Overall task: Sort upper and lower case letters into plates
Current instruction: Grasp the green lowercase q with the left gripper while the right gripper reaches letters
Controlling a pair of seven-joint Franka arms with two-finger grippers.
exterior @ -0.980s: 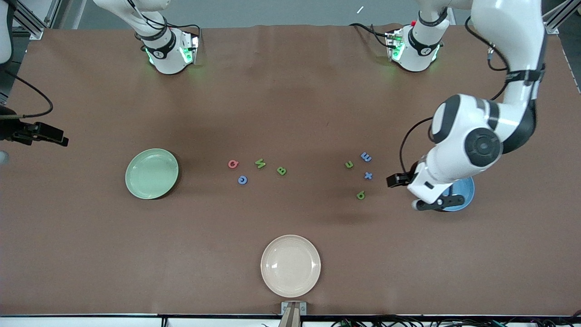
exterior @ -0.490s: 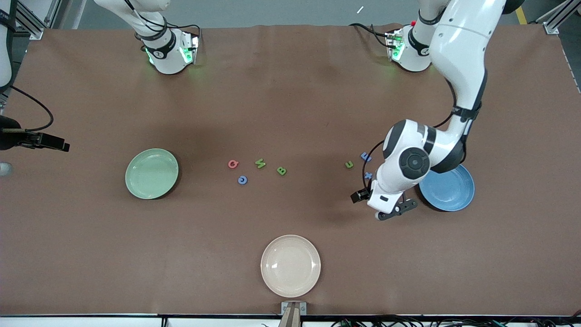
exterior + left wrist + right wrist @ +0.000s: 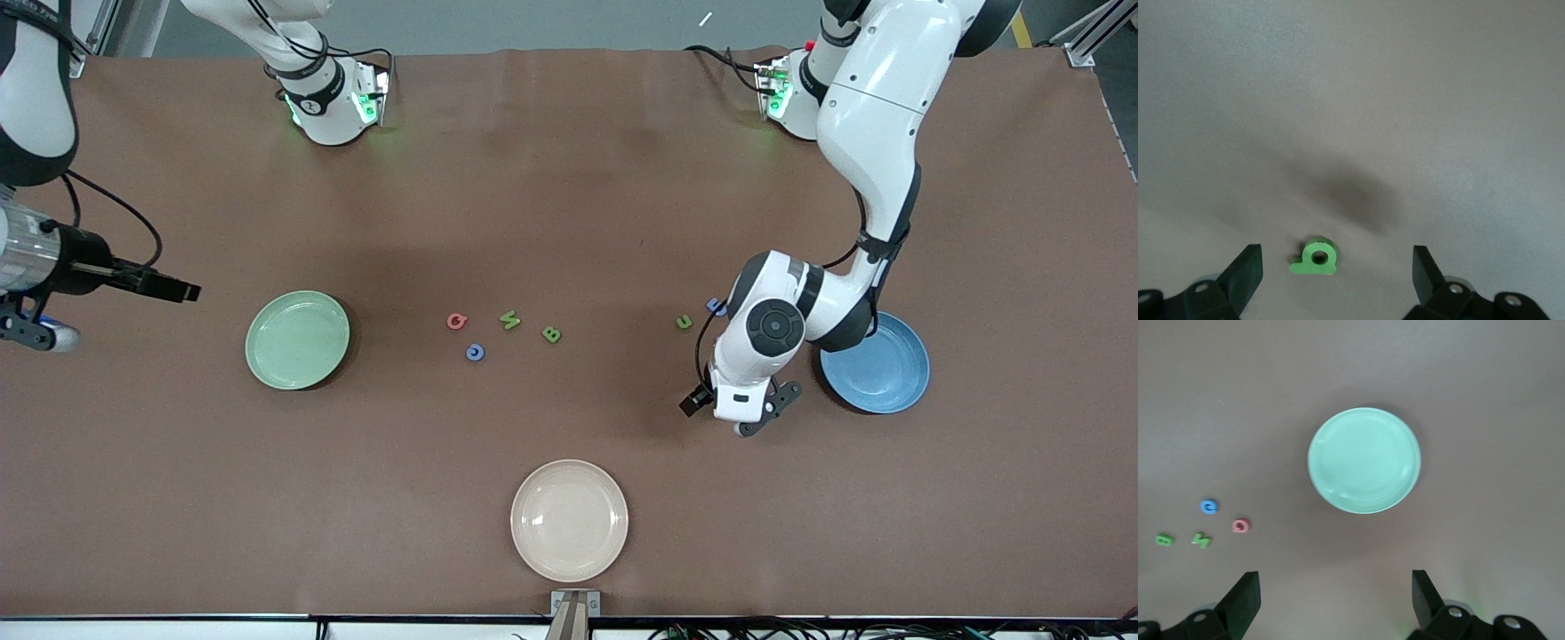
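Left tool (image 3: 1333,267), fingers spread, over small green foam lowercase letter (image 3: 1315,257) on brown counter (image 3: 569,222), beside glossy blue round plate (image 3: 876,378). Centre, descend straight, clamp flat sides. Right tool (image 3: 1335,587) released, waiting above pale green plate (image 3: 1363,460).

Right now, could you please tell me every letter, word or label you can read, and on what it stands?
"Q": red letter, on the table.
"B": green letter, on the table.
Blue letter, other green letters: shape unclear.
Plates carry no text.

High front view, two downward wrist views
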